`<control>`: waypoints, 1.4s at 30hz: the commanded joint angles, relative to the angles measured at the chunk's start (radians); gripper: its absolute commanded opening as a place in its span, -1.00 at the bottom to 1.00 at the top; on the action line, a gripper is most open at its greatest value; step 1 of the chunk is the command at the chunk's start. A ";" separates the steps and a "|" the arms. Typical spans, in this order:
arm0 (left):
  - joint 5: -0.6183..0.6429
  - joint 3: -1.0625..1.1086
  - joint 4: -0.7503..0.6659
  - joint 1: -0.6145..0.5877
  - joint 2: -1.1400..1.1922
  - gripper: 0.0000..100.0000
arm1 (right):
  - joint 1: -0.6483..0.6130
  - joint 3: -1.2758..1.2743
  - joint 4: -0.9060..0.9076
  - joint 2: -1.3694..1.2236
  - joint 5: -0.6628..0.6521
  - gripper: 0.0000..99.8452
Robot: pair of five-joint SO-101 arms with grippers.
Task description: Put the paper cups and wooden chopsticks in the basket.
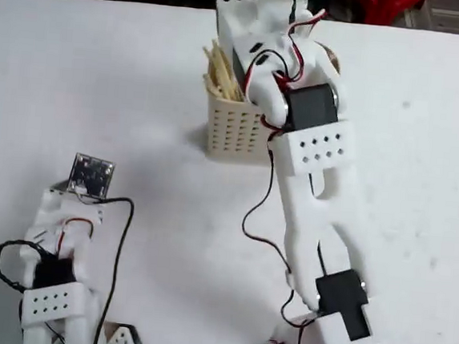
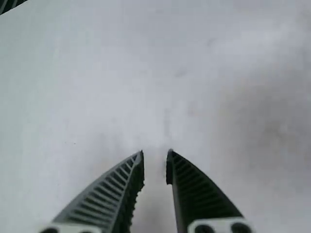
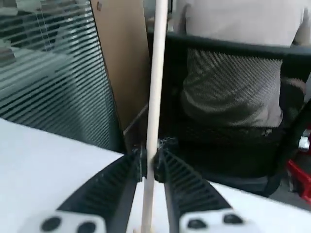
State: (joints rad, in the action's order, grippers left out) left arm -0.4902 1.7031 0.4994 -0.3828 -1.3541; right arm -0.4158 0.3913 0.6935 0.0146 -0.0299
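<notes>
Two white robot arms are sitting at a white table [image 1: 424, 157]. At the left, the left arm [image 1: 57, 261] is sitting low near the front edge, with its base cut off by the frame. In its wrist view, the left gripper [image 2: 154, 158] is hovering over bare tabletop, its jaws standing slightly apart with nothing between them.

Toward the middle, a white perforated basket [image 1: 233, 136] is standing upright. A bundle of wooden chopsticks [image 1: 221, 71] is leaning up out of its left side.

The right arm [image 1: 316, 196] is stretching over the basket and hiding most of its opening, so the rest of its contents cannot be made out. In the right wrist view, the right gripper [image 3: 149, 162] is pinching a single chopstick [image 3: 156, 87] between its jaws. That stick is running between the tips, reaching well past them and back toward the gripper's base, with both ends cut off by the frame. Whether it is touching the basket cannot be told.
</notes>
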 commanded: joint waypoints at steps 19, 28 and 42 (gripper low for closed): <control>0.006 -0.005 -0.018 0.013 -0.008 -0.81 | 0.036 -0.936 -0.552 0.407 -0.153 -0.96; 0.006 -0.005 -0.018 0.013 -0.008 -0.81 | 0.036 -1.177 -0.538 0.661 -0.155 -0.83; 0.006 -0.005 -0.018 0.013 -0.008 -0.81 | 0.036 -1.189 -0.280 0.828 -0.155 -0.69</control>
State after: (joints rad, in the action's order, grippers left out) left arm -0.4902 1.7031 0.4994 -0.3828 -1.3541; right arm -0.3928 -0.8025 0.3284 0.7940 -0.1757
